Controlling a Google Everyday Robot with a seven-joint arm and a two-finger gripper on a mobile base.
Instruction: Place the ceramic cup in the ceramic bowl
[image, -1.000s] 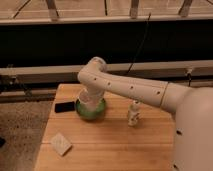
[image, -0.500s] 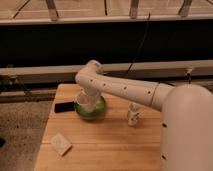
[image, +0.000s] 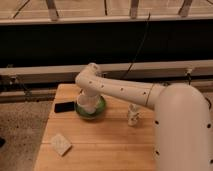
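The green ceramic bowl (image: 95, 111) sits on the wooden table (image: 100, 145) toward its far left. The white ceramic cup (image: 86, 102) is in the bowl's opening, right under my gripper (image: 86, 96). The gripper comes down from the white arm that reaches in from the right. The arm's wrist hides the far part of the bowl. I cannot tell whether the cup rests on the bowl's bottom or hangs just above it.
A flat black phone (image: 64, 106) lies left of the bowl. A slim white figurine-like bottle (image: 133, 116) stands right of the bowl. A pale square sponge-like pad (image: 60, 144) lies near the front left. A railing and dark wall stand behind the table.
The arm has shifted slightly left and lower over the bowl, with the cup now down in the bowl's opening. The other objects have not moved.
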